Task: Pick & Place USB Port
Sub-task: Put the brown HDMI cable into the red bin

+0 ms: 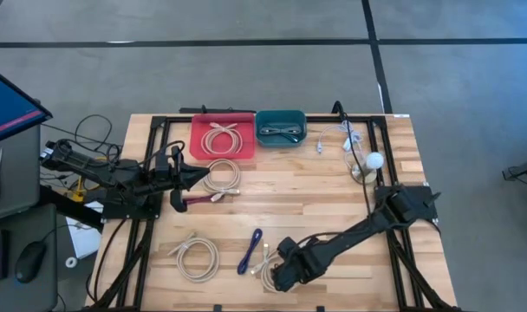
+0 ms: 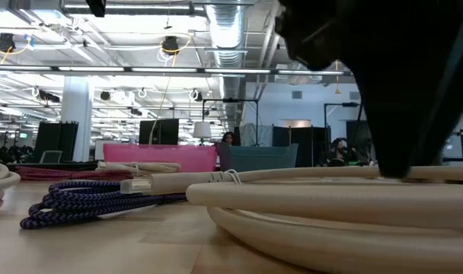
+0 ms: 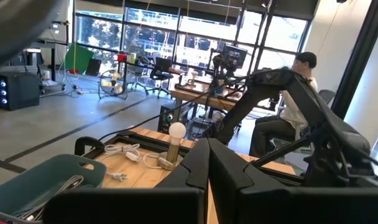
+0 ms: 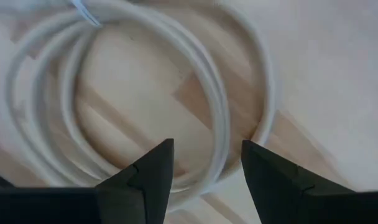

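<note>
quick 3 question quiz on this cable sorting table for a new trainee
1. True or false: the right gripper is open over a coiled white cable.
2. Which tray holds a white cable coil? A) red tray B) teal tray
3. Fill in: the purple cable lies on the table to the ___ of the right gripper, in the high view.

Key:
1. true
2. A
3. left
</note>
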Robot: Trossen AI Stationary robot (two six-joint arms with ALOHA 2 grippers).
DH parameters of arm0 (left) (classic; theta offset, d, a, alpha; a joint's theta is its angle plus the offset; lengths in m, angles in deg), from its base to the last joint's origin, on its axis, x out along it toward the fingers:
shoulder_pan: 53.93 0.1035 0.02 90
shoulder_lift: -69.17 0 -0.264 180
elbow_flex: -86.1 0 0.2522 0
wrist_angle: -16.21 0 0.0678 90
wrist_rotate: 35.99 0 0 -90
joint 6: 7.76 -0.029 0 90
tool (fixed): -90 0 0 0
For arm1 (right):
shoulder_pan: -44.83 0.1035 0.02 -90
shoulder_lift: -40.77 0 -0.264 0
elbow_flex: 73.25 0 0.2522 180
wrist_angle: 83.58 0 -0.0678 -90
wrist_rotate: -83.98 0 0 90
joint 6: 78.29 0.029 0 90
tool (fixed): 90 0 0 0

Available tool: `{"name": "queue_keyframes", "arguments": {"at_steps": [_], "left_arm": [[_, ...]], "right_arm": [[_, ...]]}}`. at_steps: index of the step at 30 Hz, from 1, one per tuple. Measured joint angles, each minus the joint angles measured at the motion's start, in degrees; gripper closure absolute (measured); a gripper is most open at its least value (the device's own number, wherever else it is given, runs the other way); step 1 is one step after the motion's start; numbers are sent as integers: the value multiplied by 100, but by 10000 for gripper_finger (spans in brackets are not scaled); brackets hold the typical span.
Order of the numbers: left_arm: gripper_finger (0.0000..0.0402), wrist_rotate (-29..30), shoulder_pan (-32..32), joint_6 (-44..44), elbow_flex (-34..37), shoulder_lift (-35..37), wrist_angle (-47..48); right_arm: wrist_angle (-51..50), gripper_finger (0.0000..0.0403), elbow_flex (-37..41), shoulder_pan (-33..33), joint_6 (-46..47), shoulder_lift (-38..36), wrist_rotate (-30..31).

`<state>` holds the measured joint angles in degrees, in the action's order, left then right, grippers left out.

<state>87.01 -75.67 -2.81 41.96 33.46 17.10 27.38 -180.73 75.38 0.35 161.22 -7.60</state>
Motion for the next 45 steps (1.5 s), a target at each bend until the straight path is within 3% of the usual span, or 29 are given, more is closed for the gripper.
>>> {"name": "queue_keyframes", "arguments": {"at_steps": [8, 17, 23, 27, 39, 45], "left_arm": [[396, 0, -2, -1, 0, 0, 0], [396, 0, 0, -2, 0, 0, 8], [396, 0, -1, -2, 0, 0, 44], [396, 0, 0, 0, 0, -1, 44], [396, -1, 0, 0, 0, -2, 44], [396, 0, -1, 0, 0, -1, 42]], "right_arm": [[-56, 247, 146, -9, -38, 78, -157], [-130, 389, 152, -22, -534, 78, -157], [-185, 394, 120, -20, -909, -134, -118], [-437, 395, 116, -43, -1025, -560, 225], [-1080, 399, 109, -314, -1215, -2279, 1984], [-972, 400, 109, -752, -1883, -2843, 2605]]}}
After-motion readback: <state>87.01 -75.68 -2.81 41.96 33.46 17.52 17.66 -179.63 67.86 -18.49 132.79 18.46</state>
